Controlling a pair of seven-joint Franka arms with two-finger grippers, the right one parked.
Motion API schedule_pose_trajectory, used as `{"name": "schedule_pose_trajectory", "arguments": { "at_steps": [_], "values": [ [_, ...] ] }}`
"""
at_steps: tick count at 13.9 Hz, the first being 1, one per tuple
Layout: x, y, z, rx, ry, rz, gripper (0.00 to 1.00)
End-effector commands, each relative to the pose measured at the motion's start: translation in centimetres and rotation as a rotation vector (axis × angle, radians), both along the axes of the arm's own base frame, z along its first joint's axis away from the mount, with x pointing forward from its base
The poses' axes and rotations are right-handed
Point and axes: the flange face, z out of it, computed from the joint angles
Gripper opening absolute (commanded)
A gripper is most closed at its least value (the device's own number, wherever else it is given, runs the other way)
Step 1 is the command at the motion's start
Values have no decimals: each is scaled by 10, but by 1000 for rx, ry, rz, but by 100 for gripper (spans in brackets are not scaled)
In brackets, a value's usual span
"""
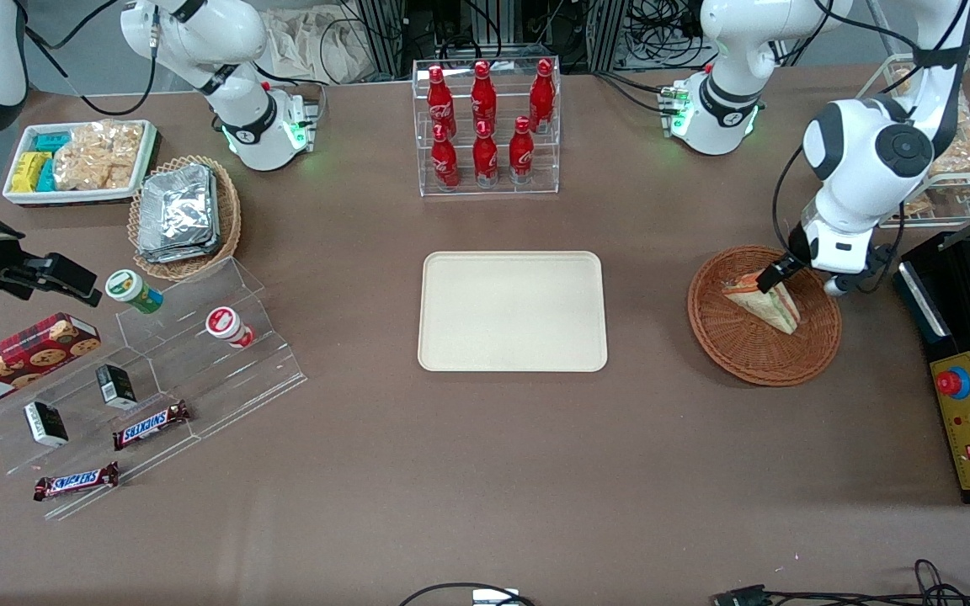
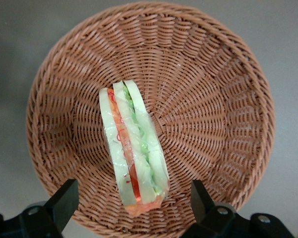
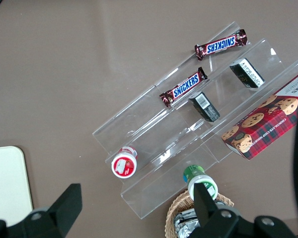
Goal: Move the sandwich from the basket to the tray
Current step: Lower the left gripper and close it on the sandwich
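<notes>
The sandwich (image 1: pixel 767 305) (image 2: pixel 134 148), a clear-wrapped wedge with red, orange and green layers, lies in the round reddish-brown wicker basket (image 1: pixel 746 362) (image 2: pixel 213 99) toward the working arm's end of the table. My gripper (image 1: pixel 803 282) (image 2: pixel 133 193) hovers open just above the basket. Its two black fingers (image 2: pixel 64 198) stand wide apart on either side of the sandwich's nearer end and do not touch it. The cream-beige tray (image 1: pixel 512 311) lies bare at the table's middle, beside the basket.
A clear rack of red bottles (image 1: pixel 485 126) stands farther from the front camera than the tray. A black control box (image 1: pixel 965 421) and a wire rack of snacks (image 1: pixel 956 151) flank the basket. A foil-packet basket (image 1: pixel 182 215) and an acrylic shelf (image 1: pixel 157 379) lie toward the parked arm's end.
</notes>
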Motion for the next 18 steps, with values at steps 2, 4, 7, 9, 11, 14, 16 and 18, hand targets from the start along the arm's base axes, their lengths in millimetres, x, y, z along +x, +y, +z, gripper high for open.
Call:
{"name": "schedule_pose_trajectory", "arguments": {
  "at_steps": [2,4,7,9,11,14,16,18],
  "values": [
    [-1,-1,-28,-5,-23,26,100],
    [-3,-1,-44,-8,-34,37,100],
    [-4,-1,-57,-9,-24,39,91],
    [-4,-1,-57,-8,-23,27,48],
    [-4,-1,-62,-7,-11,10,34],
    [-4,-2,-58,5,-12,-43,11],
    [-5,0,-51,9,5,-92,1],
    [-6,1,-28,15,29,-161,1]
  ]
}}
